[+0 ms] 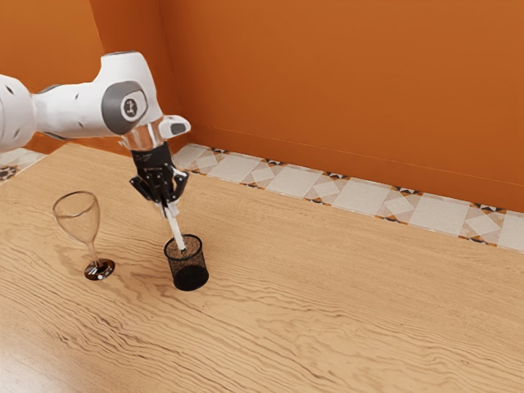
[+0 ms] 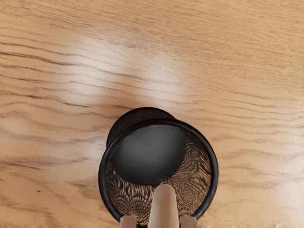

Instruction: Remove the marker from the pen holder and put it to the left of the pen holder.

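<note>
My gripper (image 1: 168, 205) points down above the pen holder in the exterior view, shut on the upper part of the white marker (image 1: 175, 229). The marker leans slightly, its lower end at the mouth of the black mesh pen holder (image 1: 190, 270); how far inside it reaches I cannot tell. In the wrist view the marker (image 2: 164, 209) overlaps the round opening of the pen holder (image 2: 214, 171), with the tips of my gripper (image 2: 158, 222) on its two sides. The pen holder stands upright on the table.
A wine glass (image 1: 99, 268) stands on the wooden table (image 1: 344, 303), beside the pen holder toward the exterior view's left. An orange wall (image 1: 344, 90) rises beyond the table and the tiled floor (image 1: 295, 187).
</note>
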Tool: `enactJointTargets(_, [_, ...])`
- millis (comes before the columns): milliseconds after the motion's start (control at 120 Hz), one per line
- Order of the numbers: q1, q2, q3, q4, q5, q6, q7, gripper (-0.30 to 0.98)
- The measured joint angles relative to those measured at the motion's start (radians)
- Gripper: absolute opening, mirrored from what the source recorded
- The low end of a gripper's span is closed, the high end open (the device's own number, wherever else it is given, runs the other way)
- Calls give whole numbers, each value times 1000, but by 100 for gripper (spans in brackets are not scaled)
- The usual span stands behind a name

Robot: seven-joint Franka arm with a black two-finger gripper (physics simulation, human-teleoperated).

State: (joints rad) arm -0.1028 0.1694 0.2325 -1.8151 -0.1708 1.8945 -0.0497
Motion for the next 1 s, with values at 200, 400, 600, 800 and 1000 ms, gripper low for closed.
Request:
enactJointTargets(200, [35, -60, 32, 2, 30, -30, -9, -9])
enactJointTargets(400, [43, 32, 56, -46, 40, -52, -7, -8])
enactJointTargets(600, [43, 47, 58, -108, 58, -99, 11, 7])
enactJointTargets(800, [46, 47, 60, -111, 46, -120, 31, 43])
enactJointTargets(1000, [27, -21, -44, 109, 151, -134, 142, 58])
